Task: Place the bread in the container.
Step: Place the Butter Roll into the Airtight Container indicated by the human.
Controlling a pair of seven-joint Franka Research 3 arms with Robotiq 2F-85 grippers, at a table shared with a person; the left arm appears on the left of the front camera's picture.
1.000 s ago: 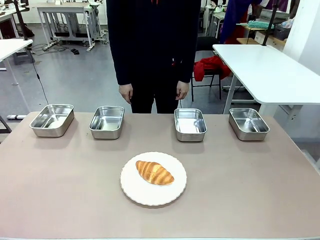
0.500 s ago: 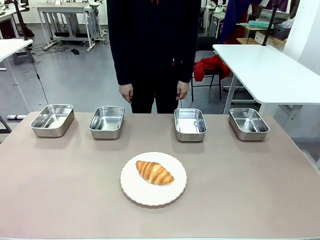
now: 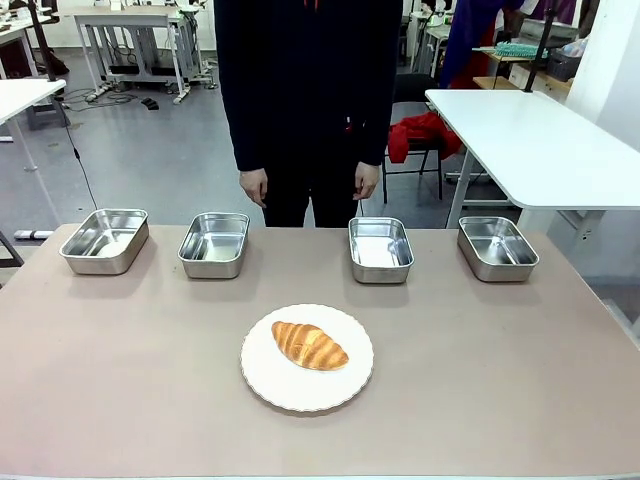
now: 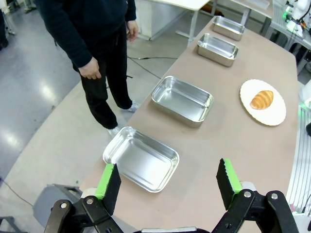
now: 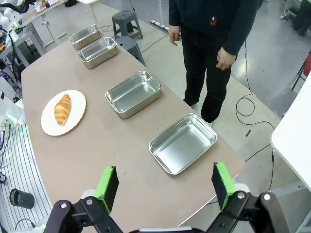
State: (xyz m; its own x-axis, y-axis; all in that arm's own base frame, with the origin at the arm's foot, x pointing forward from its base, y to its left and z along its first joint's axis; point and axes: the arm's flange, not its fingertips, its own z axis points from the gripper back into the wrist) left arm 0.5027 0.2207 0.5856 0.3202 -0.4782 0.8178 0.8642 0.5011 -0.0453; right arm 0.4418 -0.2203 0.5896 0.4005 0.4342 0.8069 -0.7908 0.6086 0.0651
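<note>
The bread [image 3: 309,345], a golden-brown croissant, lies on a round white plate [image 3: 306,385] at the table's near middle; it also shows as the bread [image 4: 262,99] and the bread [image 5: 61,109] in the wrist views. Four identical steel containers stand empty in a row along the far edge: [image 3: 104,240], [image 3: 214,244], [image 3: 380,249], [image 3: 497,247]. My left gripper [image 4: 168,182] hangs open high above the table's left end, short of the leftmost container [image 4: 141,158]. Over the right end my right gripper [image 5: 165,184] hangs open short of the rightmost container [image 5: 182,143]. Neither holds anything.
A person in dark clothes [image 3: 305,100] stands at the far side, both hands hanging at the sides near the table edge. A white table [image 3: 540,145] stands to the right behind. Bare tabletop surrounds the plate.
</note>
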